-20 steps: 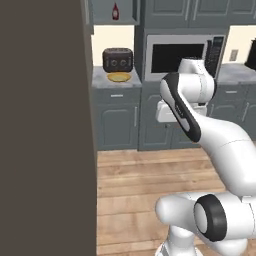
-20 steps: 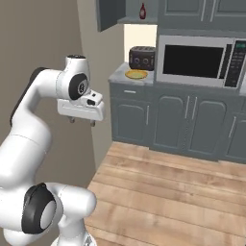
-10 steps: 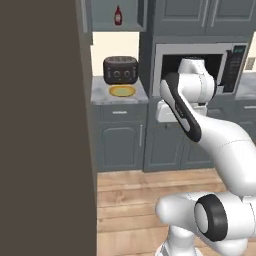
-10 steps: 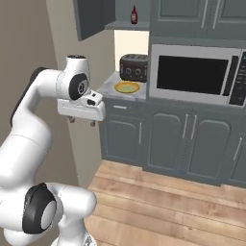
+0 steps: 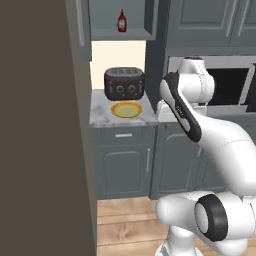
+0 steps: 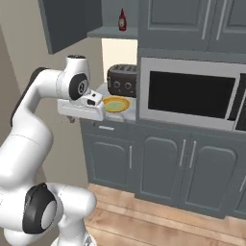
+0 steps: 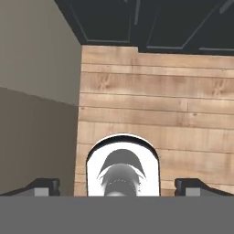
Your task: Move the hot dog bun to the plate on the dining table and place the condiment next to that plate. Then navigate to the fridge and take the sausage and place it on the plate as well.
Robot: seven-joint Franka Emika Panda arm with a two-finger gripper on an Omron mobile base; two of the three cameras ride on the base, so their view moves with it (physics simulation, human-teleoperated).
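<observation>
left base view: toaster (image 5: 124, 83) behind yellow dish (image 5: 126, 109).

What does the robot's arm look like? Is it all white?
Mostly white. The arm is made of fat, smooth, rounded tubes, with dark grey to black bands and round caps at the joints. Its hand is a boxy white block, and the gripper ends in two small dark finger tips. No loose cables show on it.
</observation>
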